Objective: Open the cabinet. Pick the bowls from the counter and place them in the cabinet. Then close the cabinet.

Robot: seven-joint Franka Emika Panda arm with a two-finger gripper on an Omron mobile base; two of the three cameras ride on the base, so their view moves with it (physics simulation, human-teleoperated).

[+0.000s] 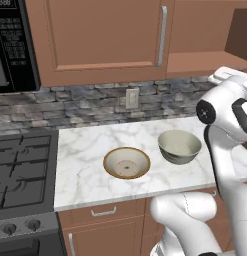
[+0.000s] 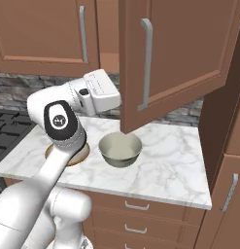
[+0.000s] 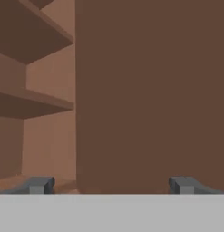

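White marble makes up the counter (image 1: 85, 165), with a black stove on its left and a stone wall behind. Two bowls sit on it, close together but not touching: the cream bowl (image 1: 127, 162) with a brown rim, and the grey-green bowl (image 2: 120, 149) to its right. Above them hangs the cabinet (image 2: 92, 34). Its right door (image 2: 175, 58) is swung open, and its left door (image 1: 102, 35) is closed.

High up, the gripper (image 3: 111, 185) is level with the cabinet and looks at the door's inner side and the wooden shelves (image 3: 34, 106). Its jaws stand wide apart and hold nothing.

Both bowls lie below the jaws, down on the counter. The grey-green bowl looks like the nearer one, almost under the hand. So the hand likely has to turn and go down to reach it.
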